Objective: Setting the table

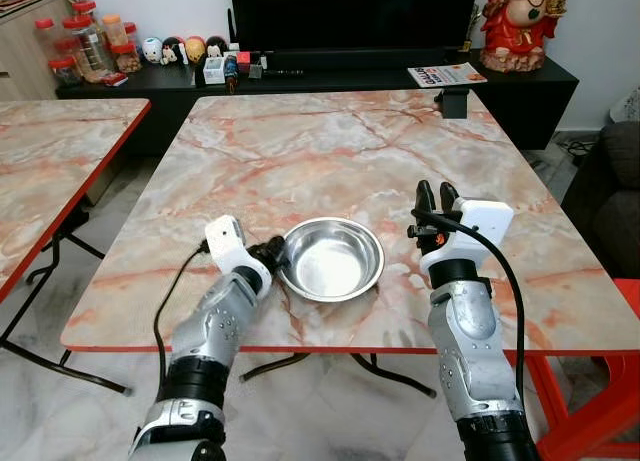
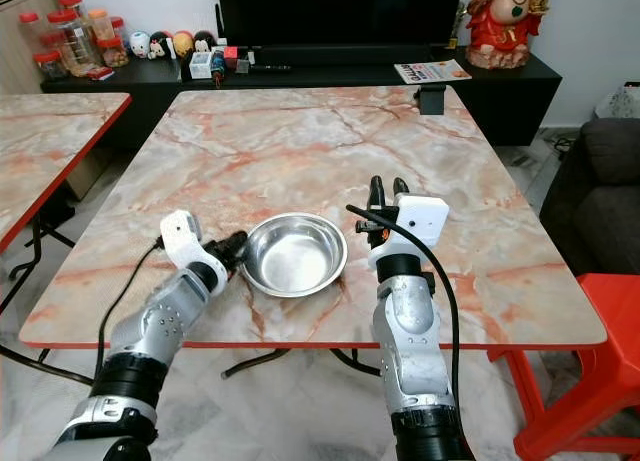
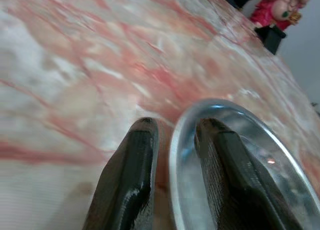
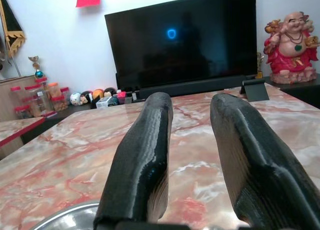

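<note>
Fingers (image 3: 227, 175) of left gripper (image 1: 272, 253) open around near-left rim of steel bowl (image 1: 333, 258), one inside, one outside. Right gripper (image 1: 435, 203) just beside bowl's right edge, fingers slightly apart, holding nothing. Bowl resting near front edge of marble table (image 1: 340, 141). Best kept level, slid or lifted gently toward a place setting, then released only once flat. Beyond: television (image 1: 355, 13) and red statue (image 1: 522, 23).

A pink-veined marble table (image 1: 330, 141) with red edging carries a steel bowl (image 1: 332, 258) near its front edge.
</note>
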`<state>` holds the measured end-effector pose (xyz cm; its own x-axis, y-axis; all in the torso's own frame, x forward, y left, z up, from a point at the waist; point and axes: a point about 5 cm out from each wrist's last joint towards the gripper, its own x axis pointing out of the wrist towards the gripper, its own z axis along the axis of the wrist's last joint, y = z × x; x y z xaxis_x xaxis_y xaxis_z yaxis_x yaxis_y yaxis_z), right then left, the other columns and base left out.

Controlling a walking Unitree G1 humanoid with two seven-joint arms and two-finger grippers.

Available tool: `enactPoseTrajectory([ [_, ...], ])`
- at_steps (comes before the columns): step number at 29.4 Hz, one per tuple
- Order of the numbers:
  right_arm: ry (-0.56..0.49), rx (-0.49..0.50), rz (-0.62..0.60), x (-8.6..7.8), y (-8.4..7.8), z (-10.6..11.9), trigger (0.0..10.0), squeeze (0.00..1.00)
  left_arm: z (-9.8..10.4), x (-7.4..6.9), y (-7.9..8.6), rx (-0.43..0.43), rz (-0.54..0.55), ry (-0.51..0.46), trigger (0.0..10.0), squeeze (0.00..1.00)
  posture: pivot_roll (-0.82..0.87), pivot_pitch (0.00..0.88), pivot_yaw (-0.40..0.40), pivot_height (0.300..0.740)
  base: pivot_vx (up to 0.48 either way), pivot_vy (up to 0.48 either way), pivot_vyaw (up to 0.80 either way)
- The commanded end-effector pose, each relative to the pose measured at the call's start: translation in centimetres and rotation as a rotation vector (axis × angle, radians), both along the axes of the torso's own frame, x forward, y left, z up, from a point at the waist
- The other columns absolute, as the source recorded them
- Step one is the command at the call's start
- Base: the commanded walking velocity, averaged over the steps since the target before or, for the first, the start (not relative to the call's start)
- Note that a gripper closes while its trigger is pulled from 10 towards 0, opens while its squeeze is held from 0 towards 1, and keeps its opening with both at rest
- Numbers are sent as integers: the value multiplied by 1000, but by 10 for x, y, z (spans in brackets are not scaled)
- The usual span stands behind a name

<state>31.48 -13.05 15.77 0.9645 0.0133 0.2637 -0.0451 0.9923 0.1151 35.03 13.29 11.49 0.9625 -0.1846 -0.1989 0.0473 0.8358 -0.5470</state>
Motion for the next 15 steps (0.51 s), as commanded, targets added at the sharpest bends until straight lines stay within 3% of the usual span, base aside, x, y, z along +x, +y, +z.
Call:
enactPoseTrajectory([
  [1, -9, 4, 16, 1, 3, 4, 10000, 0, 0, -2, 6, 36, 16, 5, 10000, 0, -66, 0, 29, 740, 0, 0, 0],
  [7, -10, 4, 15, 1, 2, 4, 10000, 0, 1, -5, 20, 179, 81, -40, 10000, 0, -66, 0, 29, 740, 0, 0, 0],
  [10, -10, 5, 15, 1, 2, 4, 10000, 0, 2, -5, 22, 195, 88, -48, 10000, 0, -66, 0, 29, 740, 0, 0, 0],
  [11, -12, 4, 14, 1, 2, 4, 10000, 0, 18, -6, 32, 306, 175, -182, 10000, 0, -66, 0, 28, 740, 0, 0, 0],
  [13, -16, 4, 11, 1, 1, 4, 10000, 0, 29, -9, 36, 360, 219, -271, 10000, 0, -63, 0, 27, 740, 0, 0, 0],
  [14, -31, 10, 7, 1, 0, 6, 10000, 0, 38, -12, 34, 457, 230, -364, 10000, 0, -63, 0, 27, 740, 0, 0, 0],
  [15, -34, 11, 6, 1, 0, 7, 10000, 0, 42, -13, 33, 489, 232, -399, 10000, 0, -63, 0, 27, 740, 0, 0, 0],
])
